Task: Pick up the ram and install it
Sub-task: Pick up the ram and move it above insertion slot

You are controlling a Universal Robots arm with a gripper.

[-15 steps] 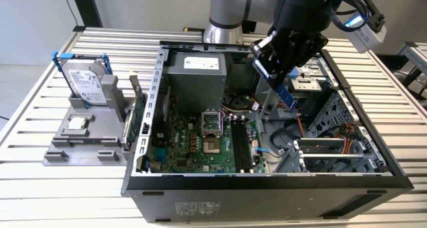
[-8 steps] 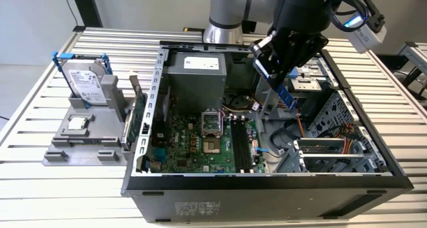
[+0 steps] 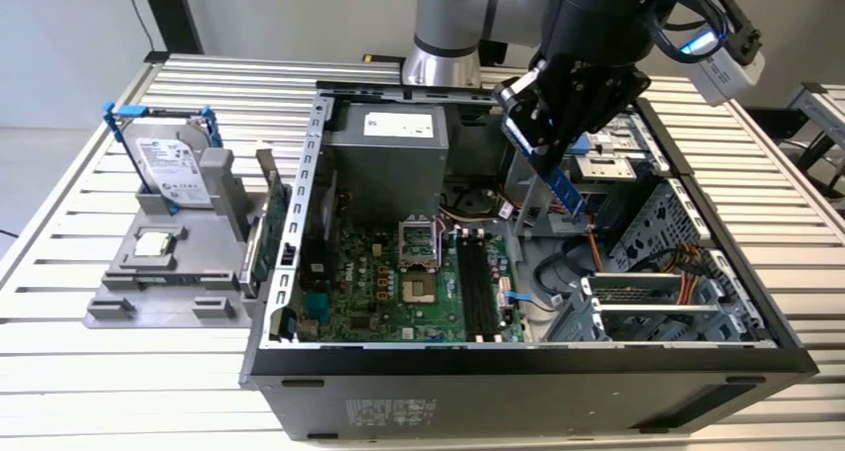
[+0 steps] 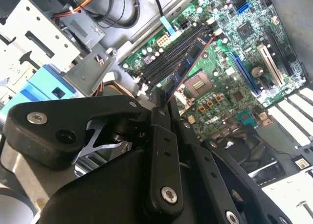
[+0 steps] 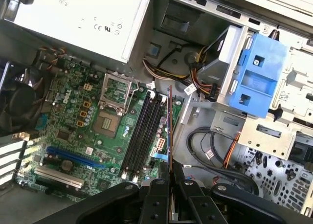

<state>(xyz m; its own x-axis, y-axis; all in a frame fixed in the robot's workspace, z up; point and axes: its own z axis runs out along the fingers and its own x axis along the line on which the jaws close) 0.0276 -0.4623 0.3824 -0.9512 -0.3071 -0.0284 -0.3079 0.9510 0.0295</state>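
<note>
Near end of the long, thin dark blue ram stick (image 4: pixel 190 57) is hidden between the clamped fingers of the black gripper (image 4: pixel 164 104) in the second wrist view. Silver-grey robot arm (image 3: pixel 442 36) is cut off by the exterior view's upper edge.

Bright, even light, soft shadows inside the computer case (image 3: pixel 528 359), glare on the power supply (image 5: pixel 73 13), tool (image 4: pixel 164 106) dark.

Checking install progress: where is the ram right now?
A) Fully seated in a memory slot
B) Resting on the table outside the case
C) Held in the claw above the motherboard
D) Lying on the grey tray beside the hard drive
C: the claw is shut on the ram, which hangs in the air over the motherboard, not yet in the slots.
</note>
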